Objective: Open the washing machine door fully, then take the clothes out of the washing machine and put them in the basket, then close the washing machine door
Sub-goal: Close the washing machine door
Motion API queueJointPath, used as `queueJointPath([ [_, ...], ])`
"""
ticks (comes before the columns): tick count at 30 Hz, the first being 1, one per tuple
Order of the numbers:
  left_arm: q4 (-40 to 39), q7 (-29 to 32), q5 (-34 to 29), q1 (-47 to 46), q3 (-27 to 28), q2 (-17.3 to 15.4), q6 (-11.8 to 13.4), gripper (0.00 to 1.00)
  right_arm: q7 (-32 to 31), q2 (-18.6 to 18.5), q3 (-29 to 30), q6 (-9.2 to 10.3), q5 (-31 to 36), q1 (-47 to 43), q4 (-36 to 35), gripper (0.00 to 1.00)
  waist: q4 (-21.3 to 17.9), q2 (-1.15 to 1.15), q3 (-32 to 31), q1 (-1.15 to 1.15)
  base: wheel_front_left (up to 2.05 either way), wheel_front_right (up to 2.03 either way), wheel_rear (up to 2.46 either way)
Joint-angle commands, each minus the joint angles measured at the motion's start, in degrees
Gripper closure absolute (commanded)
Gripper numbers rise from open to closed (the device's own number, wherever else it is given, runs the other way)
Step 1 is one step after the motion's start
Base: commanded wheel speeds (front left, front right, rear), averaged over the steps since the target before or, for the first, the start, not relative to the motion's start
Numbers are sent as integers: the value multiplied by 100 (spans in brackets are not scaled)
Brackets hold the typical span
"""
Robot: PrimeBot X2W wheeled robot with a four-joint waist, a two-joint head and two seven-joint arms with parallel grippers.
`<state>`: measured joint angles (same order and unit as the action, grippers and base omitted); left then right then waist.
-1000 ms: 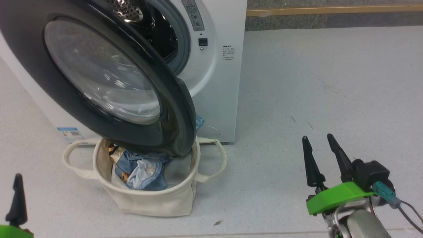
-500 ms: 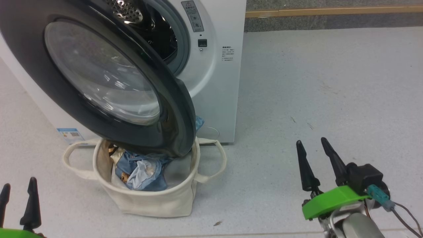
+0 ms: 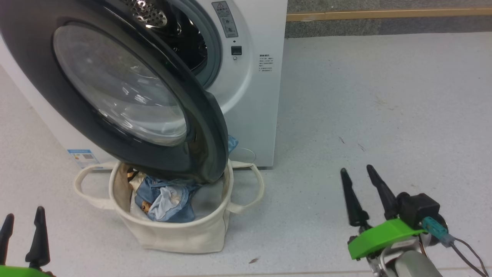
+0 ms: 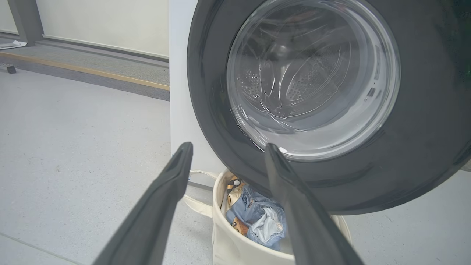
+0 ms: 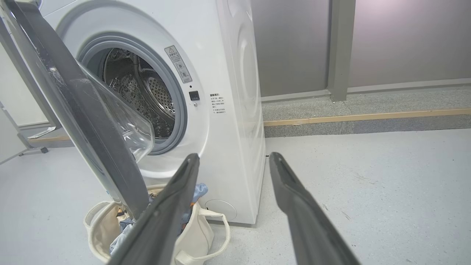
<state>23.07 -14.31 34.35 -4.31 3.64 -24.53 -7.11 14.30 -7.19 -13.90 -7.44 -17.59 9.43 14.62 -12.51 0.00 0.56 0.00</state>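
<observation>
We judge the unloading done. The clothes lie in the basket, which stands on the floor close before the machine, under the lower rim of the door. What shows of the drum is bare steel (its bottom is hidden behind the door). So the step in hand is the last one: shutting the door, which hangs roughly half open, swung out over the basket.

The next move calls for one gripper to rise to the door's outer face or black rim and press it toward the opening until it latches. The left wrist view faces the door squarely, so that arm seems the handier.

The left gripper sits low, its fingers spread apart, with nothing between them and nothing touched. The right gripper hangs over bare floor well to the right of the machine, likewise spread and empty.
</observation>
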Motion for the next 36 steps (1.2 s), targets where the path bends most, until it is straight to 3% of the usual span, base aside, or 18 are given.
queueJointPath([
  [1, -122, -69, -57, -324, 266, -174, -32, 0, 70, -45, -108, -5, -45, 180, -159, 100, 10, 0, -4, 0, 0, 0, 0],
  [10, -102, -69, -108, -365, 21, -40, -36, 0, 70, -7, -50, -5, -369, 321, -468, 100, 192, 0, -28, 0, 0, 0, 0],
  [22, 225, -69, -258, -1032, -876, 389, -37, 0, 70, -144, -646, -5, -844, 1093, -1035, 100, 1175, 0, -76, 0, 0, 0, 0],
  [29, 447, -69, -279, -1453, -1318, 579, -37, 0, 70, 83, -1117, -5, -737, 1548, -572, 100, 1793, 0, -54, 0, 0, 0, 0],
  [36, 567, -69, -255, -1826, -1556, 710, -37, 0, 70, 308, -1502, -5, -781, 1994, 47, 100, 2144, 0, 158, 0, 0, 0, 0],
])
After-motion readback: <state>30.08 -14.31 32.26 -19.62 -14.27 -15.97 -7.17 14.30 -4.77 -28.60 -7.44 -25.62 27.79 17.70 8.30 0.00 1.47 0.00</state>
